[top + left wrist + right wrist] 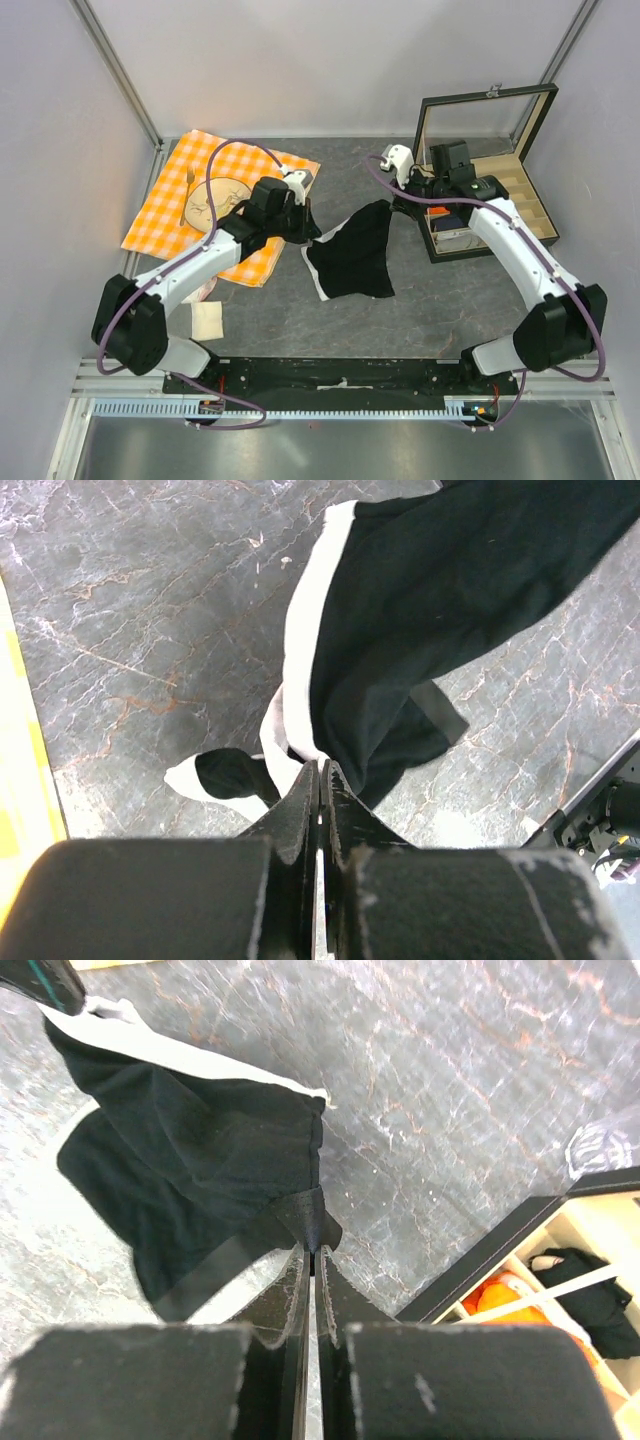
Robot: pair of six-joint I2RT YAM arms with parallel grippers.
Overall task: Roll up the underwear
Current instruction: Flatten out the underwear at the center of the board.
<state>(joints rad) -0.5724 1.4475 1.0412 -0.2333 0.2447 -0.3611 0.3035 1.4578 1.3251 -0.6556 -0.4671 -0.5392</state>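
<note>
The underwear [352, 255] stretches left-right; white waistband along its left edge.

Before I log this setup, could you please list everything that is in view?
black fabric briefs with white trim: one, black and white, mid-table between the arms
orange-and-white checked cloth: one, far left of the table
beige round plate: one, on the checked cloth
white square piece, cloth or paper: one, near left, beside the left arm
black compartment box with open glass lid: one, beige inside, far right
orange rolled garment: one, in a box compartment
black rolled garment: one, in the box beside the orange one
grey marbled tabletop: one, under everything
left gripper: one, black, shut on the briefs
right gripper: one, black, shut on the briefs
</note>
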